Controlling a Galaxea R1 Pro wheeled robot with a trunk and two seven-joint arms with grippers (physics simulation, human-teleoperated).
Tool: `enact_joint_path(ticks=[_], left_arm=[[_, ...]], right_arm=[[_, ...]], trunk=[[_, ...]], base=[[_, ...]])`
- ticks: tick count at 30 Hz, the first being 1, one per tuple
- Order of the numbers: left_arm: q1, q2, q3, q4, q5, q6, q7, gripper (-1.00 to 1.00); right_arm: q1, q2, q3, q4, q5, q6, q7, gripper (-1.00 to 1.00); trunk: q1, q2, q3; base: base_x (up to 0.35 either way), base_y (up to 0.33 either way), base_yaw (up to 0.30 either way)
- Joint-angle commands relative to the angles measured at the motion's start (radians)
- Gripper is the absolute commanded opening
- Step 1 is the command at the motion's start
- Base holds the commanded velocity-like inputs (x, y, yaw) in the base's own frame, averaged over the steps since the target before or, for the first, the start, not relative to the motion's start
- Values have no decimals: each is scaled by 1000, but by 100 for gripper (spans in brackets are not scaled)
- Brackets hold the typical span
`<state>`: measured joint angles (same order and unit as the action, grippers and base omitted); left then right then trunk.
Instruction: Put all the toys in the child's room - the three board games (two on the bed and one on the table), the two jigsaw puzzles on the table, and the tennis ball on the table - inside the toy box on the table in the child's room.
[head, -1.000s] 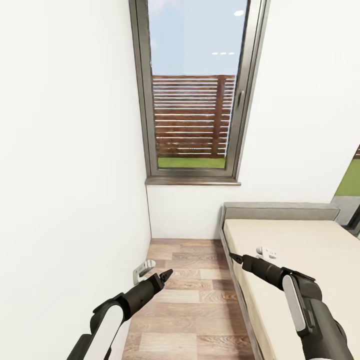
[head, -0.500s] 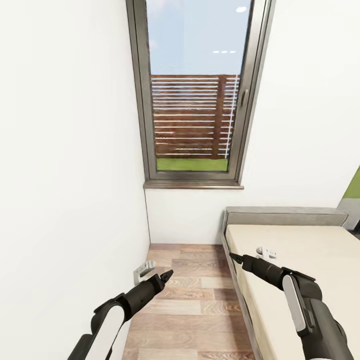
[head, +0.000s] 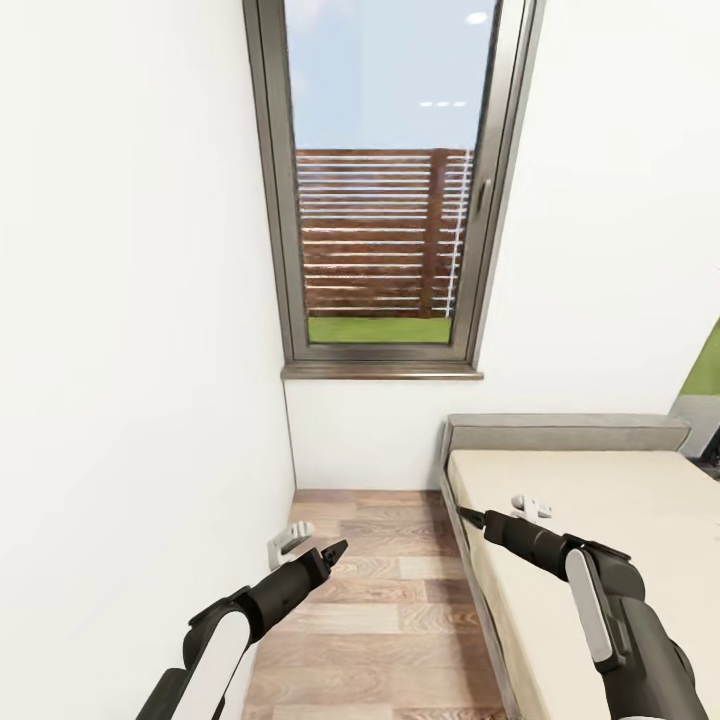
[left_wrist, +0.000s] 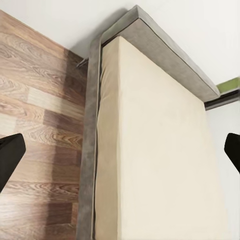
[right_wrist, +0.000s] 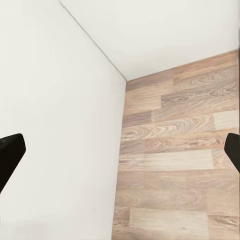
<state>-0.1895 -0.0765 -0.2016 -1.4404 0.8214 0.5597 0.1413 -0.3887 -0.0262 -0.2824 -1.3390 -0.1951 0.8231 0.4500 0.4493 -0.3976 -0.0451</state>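
The toys, the toy box and the table are out of view. I face a room corner with a tall window. A bed with a bare cream mattress and a grey frame lies at the right, and its visible part carries nothing. My left gripper hovers over the wooden floor near the left wall, open and empty. My right gripper hangs over the bed's near edge, also open and empty. In the left wrist view the bed lies between the two spread fingertips. The right wrist view has bare floor between the fingertips.
A white wall stands close on the left. The grey-framed window with its sill is straight ahead. A narrow strip of wooden floor runs between the wall and the bed frame.
The whole picture has shifted a little, so the camera has moved; the window and bed sit slightly differently in the frame. Both arms hold the same pose.
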Motion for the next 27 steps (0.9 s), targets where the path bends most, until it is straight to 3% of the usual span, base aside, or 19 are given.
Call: enact_joint_path(ticks=[1,27], left_arm=[[-1,0,0,-2,11,3,9,100],[-1,0,-1,-2,10,3,9,100]], right_arm=[[-1,0,-1,0,-2,6,3,100],[-2,-1,-15,-6,-3,20,3,100]], trunk=[[1,-2,-2],[1,-2,-2]], base=[[15,0,-155],[3,0,-252]])
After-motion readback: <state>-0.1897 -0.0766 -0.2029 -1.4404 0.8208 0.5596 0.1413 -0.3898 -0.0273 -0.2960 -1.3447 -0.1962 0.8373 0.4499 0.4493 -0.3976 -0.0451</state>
